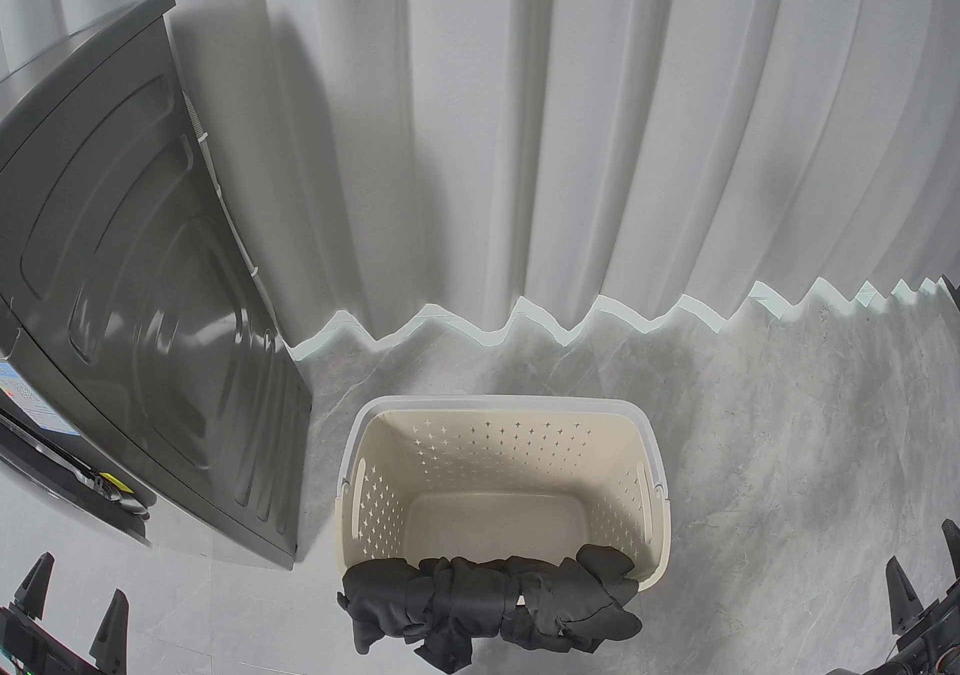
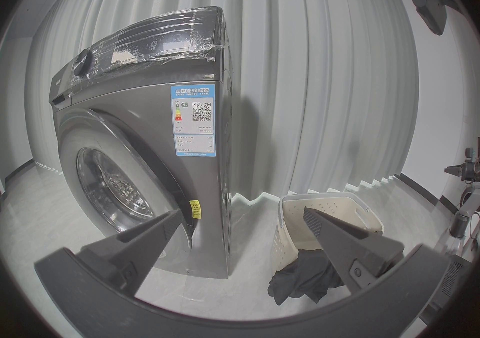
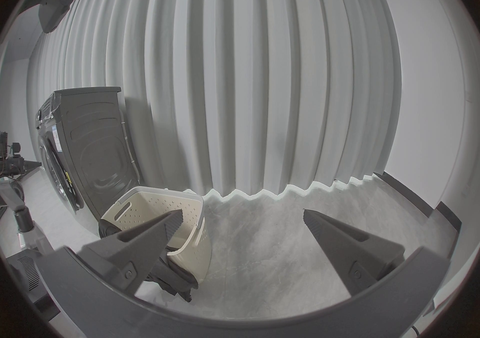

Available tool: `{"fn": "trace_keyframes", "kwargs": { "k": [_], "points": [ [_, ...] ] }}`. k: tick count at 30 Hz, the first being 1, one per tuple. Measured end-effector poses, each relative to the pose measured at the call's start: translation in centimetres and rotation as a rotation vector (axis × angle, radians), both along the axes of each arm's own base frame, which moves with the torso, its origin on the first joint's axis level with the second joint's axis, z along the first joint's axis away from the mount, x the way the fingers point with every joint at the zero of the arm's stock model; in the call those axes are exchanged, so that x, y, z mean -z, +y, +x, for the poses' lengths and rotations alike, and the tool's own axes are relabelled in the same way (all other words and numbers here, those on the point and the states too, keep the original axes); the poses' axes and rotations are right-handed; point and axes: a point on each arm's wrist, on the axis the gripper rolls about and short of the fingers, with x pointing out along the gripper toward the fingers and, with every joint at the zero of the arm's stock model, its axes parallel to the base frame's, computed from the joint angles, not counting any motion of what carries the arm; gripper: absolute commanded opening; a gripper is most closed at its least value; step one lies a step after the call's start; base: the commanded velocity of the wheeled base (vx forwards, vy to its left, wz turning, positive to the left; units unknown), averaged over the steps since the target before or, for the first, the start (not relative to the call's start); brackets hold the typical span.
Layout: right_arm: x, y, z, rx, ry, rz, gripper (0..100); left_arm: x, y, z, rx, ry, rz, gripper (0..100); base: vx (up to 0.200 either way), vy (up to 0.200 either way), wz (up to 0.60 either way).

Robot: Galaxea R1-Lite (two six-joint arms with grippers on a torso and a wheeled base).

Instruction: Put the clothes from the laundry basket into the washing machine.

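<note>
My left gripper (image 2: 242, 213) hangs with its 2 dark, wedge-shaped fingers spread wide and nothing between them, and my right gripper (image 3: 242, 214) is the same, wide apart and empty. Ahead of both and roughly midway between them sits the laundry basket (image 1: 500, 404), a cream plastic tub with a paler rolled rim, rounded corners and walls pierced with rows of small star-shaped holes. The clothes (image 1: 490, 602) are a single dark, matte bundle of soft, crumpled fabric draped over the basket rim nearest the grippers, part of it hanging down the outside wall. Just beyond the left gripper stands the washing machine (image 1: 150, 307), a dark grey metal box with a smooth, slightly glossy side panel pressed into curved ridges. Its front carries a round glass porthole (image 2: 112, 189), and wrinkled clear film (image 2: 160, 41) covers the control panel. Everything rests on a grey marbled floor (image 1: 800, 427), with a white curtain (image 1: 600, 107) in deep vertical pleats behind.
</note>
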Motion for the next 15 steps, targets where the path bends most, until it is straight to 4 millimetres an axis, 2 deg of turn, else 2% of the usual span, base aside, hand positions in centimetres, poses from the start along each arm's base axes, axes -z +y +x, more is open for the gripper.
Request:
{"fn": "trace_keyframes", "kwargs": {
  "k": [4,15],
  "points": [
    [0.0,0.0,0.0,0.0,0.0,0.0,100,0.0,0.0,0.0,0.0,0.0,0.0,100,0.2,0.0,0.0],
    [0.0,0.0,0.0,0.0,0.0,0.0,100,0.0,0.0,0.0,0.0,0.0,0.0,100,0.0,0.0,0.0]
  ]
}}
